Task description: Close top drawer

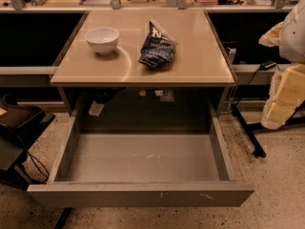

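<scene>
- 1 table (202, 56) with a smooth beige top stands in the middle of the scene; its top reflects the light.
- 1 white bowl (102, 39) sits upright on the left part of the top; what is inside it cannot be seen.
- 1 crumpled dark blue bag (157, 46) lies near the middle of the top, just right of the bowl and not touching it.
- 1 drawer (143, 194), wide and gray, sits under the table top and is pulled far out toward the viewer; its deep boxy inside is in full view, with a few pale flecks on the bottom; its tall flat front has no handle and carries small pale scuffs right of centre.
- 1 gripper (281, 97), a pale cream blocky shape, hangs at the far right edge of the scene, higher than the table top and well apart from the drawer; it touches nothing; how its jaws stand cannot be made out.
- 1 white rounded arm (296, 30) section shows above the gripper.
- 1 black object (19, 123) stands on the left, beside the drawer.
- The floor (281, 185) is speckled and light.
</scene>
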Controlling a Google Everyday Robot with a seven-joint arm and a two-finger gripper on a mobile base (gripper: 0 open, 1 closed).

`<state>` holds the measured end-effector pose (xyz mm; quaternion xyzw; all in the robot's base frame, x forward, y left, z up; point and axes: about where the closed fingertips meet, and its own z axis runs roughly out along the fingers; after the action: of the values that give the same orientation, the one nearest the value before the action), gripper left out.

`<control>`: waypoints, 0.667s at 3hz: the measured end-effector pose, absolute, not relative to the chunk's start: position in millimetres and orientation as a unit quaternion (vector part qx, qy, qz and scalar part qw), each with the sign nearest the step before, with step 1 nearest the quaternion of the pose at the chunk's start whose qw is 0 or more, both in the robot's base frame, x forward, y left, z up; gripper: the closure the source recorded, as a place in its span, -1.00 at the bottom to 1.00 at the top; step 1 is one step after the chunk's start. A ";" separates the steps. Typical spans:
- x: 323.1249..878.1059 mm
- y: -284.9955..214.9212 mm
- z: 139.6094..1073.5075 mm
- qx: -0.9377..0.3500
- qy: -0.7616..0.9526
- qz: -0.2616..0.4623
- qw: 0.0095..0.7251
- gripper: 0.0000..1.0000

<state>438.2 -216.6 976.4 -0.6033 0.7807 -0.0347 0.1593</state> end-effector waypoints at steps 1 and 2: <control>438.2 -216.6 976.4 -0.603 0.781 -0.035 0.159 -1.00; 439.5 -214.2 976.4 -0.601 0.784 -0.037 0.154 -1.00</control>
<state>439.5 -214.2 976.4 -0.6006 0.7836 -0.0374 0.1544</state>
